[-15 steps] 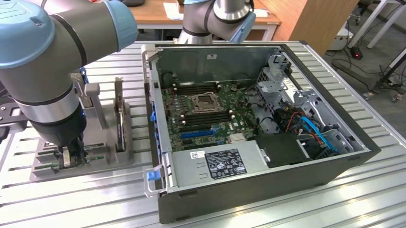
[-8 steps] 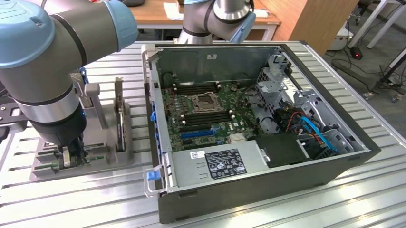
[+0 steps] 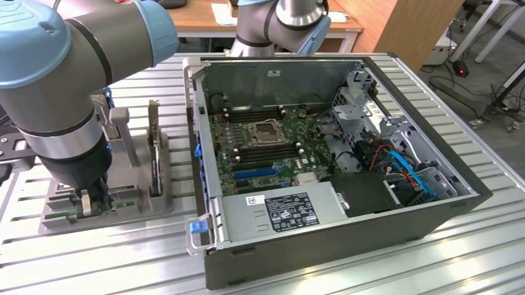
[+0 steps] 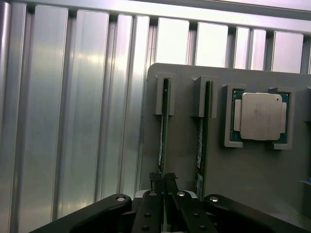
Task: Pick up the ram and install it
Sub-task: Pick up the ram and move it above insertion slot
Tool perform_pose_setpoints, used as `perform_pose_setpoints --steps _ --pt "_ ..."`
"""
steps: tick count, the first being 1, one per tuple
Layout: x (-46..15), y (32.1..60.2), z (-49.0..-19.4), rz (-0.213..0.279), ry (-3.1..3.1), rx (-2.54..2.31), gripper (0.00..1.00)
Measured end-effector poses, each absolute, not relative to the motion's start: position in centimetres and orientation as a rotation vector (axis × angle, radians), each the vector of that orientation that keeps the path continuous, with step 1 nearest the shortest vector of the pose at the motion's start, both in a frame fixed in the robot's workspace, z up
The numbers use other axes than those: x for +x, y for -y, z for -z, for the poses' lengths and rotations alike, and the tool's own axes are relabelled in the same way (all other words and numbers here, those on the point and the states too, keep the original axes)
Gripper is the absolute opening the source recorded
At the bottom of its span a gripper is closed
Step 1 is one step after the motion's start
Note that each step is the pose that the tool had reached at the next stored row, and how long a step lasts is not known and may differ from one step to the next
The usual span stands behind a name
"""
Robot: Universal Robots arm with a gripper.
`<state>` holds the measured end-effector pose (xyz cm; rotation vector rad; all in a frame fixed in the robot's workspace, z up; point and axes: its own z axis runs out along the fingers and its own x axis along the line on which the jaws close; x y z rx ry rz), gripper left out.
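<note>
In the wrist view, the gripper [image 4: 163, 178] has its fingers part open on either face of the ram [image 4: 164, 121]. As far as can be judged, they are around its middle. The ram stands on edge in a slotted grey holder [image 4: 184, 145], seated between the guides. A second memory stick [image 4: 204, 126] stands just beside it, and a processor [image 4: 261, 116] lies in a pocket further along. The holder rests on the ribbed aluminium table [image 4: 73, 121].

The exterior view shows the gripper [image 3: 92, 206] down in the holder [image 3: 139, 206] at that view's left. The arm [image 3: 58, 92] stands upright above it.

By my reading, the step in hand is the pick-up: the ram is not yet grasped or lifted. Freeing it calls for a square grip and a straight pull in line with the guides, clear of the neighbouring stick.

Further off, the open computer case [image 3: 459, 190] shows its motherboard [image 3: 283, 163]. The long memory slots [image 3: 246, 114] lie beside the empty socket.
</note>
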<state>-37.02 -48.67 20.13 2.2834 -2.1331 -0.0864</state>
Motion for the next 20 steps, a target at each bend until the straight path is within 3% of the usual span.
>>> perform_pose_setpoints --steps 20 --pt "-37.02 48.67 -20.13 0.087 2.14 2.277 0.11"
